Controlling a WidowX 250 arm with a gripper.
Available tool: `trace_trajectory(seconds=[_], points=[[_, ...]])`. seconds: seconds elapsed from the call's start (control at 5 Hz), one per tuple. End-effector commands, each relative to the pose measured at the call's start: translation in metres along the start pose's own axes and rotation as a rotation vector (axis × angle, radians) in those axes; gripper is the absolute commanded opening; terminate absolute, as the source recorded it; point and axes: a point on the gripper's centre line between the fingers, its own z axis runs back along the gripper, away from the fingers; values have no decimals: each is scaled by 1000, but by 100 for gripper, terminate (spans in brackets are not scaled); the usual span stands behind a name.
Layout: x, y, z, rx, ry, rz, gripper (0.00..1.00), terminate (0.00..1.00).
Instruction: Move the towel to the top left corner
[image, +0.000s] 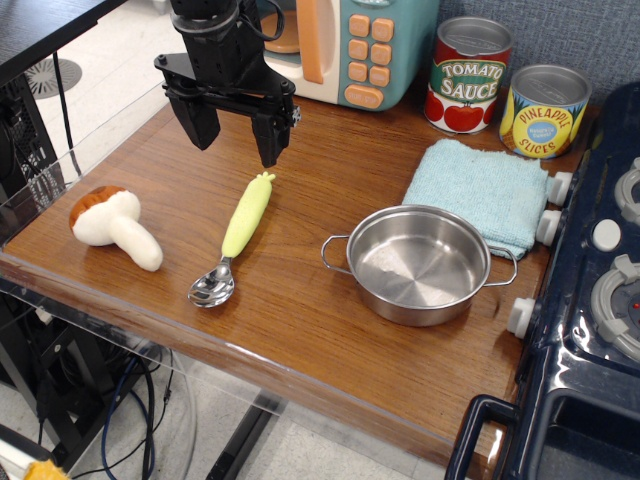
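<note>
The light blue towel (481, 193) lies folded on the brown wood tabletop at the right, behind the steel pot (420, 263), whose rim overlaps its front edge. My gripper (237, 143) hangs open and empty above the table's left-middle, far to the left of the towel, with its fingers (270, 140) pointing down just above the spoon's handle tip. The top left corner (170, 105) of the table lies just left of and behind the gripper, edged with clear acrylic.
A spoon with a yellow-green handle (236, 237) lies below the gripper. A toy mushroom (112, 226) sits at the left front. A toy microwave (350, 45), a tomato sauce can (468, 75) and a pineapple can (543, 110) stand at the back. A toy stove (600, 300) borders the right.
</note>
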Motion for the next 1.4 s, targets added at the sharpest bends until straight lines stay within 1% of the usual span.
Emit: trace_trajectory(seconds=[0.0, 0.4, 0.6, 0.8, 1.0, 1.2], points=[[0, 0, 0, 0, 0, 0, 100, 0], [32, -82, -7, -57, 6, -56, 100, 0], [48, -118, -8, -25, -24, -72, 100, 0], [63, -149, -23, -17, 0, -114, 100, 0], [73, -160, -33, -17, -9, -128, 100, 0], [82, -174, -43, -12, 5, -163, 100, 0]])
